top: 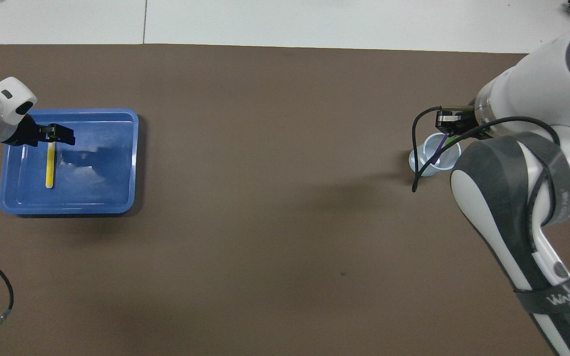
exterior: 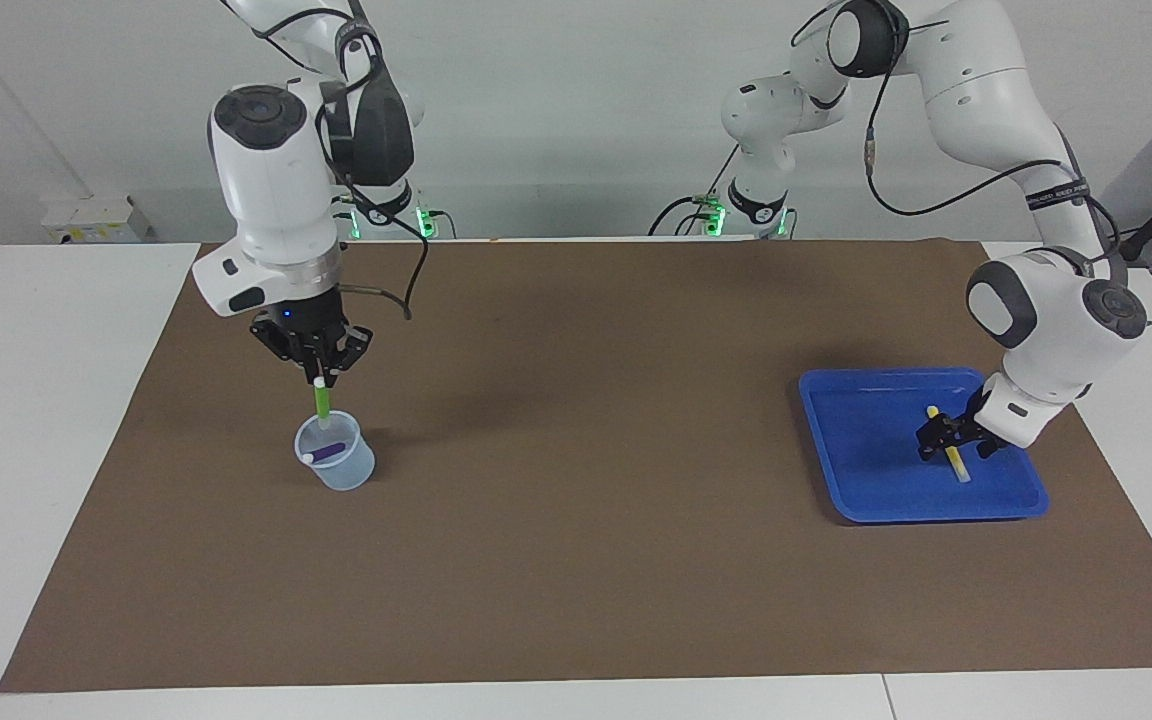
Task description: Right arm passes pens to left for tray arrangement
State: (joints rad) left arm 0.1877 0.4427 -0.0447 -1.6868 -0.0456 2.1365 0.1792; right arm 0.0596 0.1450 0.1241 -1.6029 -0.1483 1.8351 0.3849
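Mat: plain matte brown. Table: white. Tray: bright blue. Pen in tray: yellow, pale cap. Pen in right gripper: bright green, whitish cap. Cup: clear, bluish tint; pen inside purple. Both arms white, dark-grey joints; grippers black, left gripper too.

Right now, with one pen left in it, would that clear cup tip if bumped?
Probably. The clear cup looks thin and light, so a nudge would likely slide or topple it. The purple pen leaning inside shifts weight to one rim. The green pen looks nearly out.
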